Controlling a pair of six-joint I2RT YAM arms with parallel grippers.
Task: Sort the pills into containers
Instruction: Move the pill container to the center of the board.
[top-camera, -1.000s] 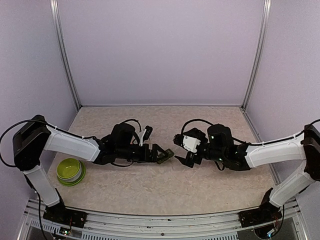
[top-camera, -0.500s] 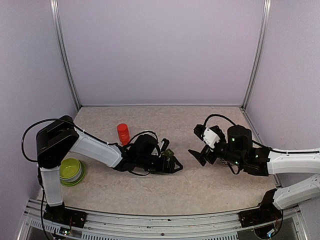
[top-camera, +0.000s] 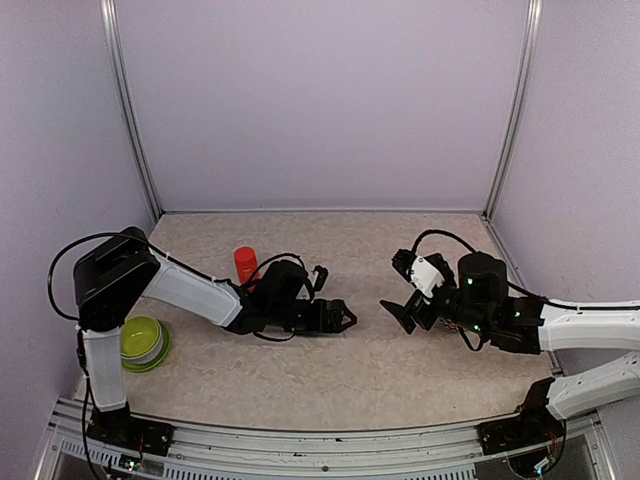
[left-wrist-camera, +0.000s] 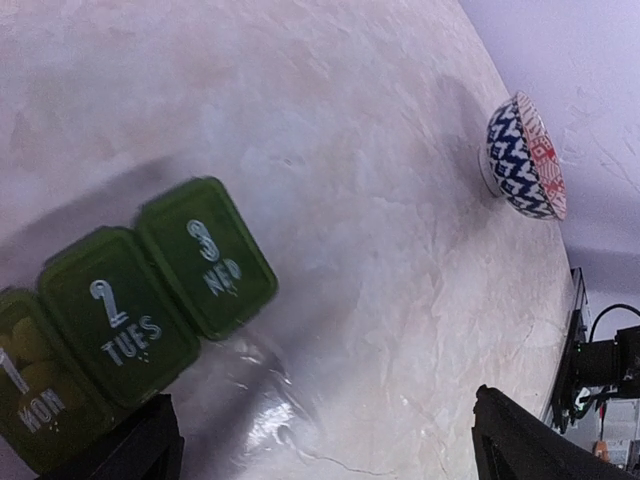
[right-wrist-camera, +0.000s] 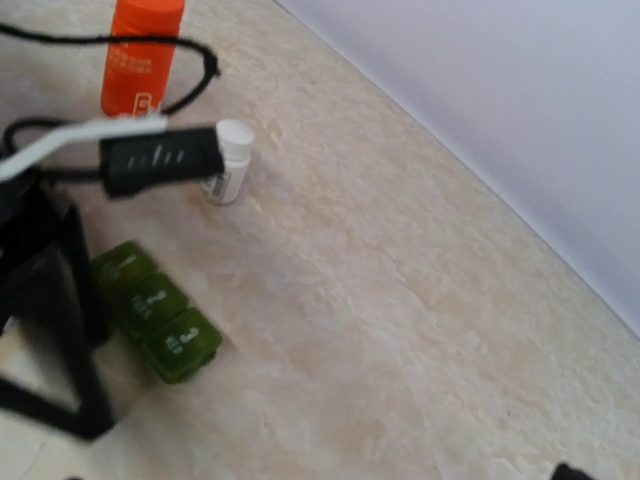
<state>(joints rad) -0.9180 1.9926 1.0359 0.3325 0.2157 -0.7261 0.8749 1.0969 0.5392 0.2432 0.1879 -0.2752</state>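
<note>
The containers (left-wrist-camera: 130, 310) are a dark green strip of three joined boxes lying on the table, lids shut and marked 1 MON, 2 TUES, 3 WED. Yellowish pills (left-wrist-camera: 25, 345) show dimly through the first lid. My left gripper (left-wrist-camera: 325, 455) stands open just over the table, nothing between its fingers, with the strip beside its left finger. From the right wrist the containers (right-wrist-camera: 155, 312) lie next to the left arm's black fingers (right-wrist-camera: 55, 330). My right gripper (top-camera: 397, 290) hangs open and empty to the right of the left gripper (top-camera: 338, 318).
A red bottle (top-camera: 245, 265) stands behind the left arm, and a small white vial (right-wrist-camera: 230, 160) sits near it. A lime-green bowl (top-camera: 140, 342) is at the near left. A blue-and-white patterned bowl (left-wrist-camera: 525, 155) lies further off by the wall.
The right arm has drawn back to the right, away from the centre. The left arm has swung its elbow forward, uncovering the red bottle, and its gripper now sits lower by the strip.
</note>
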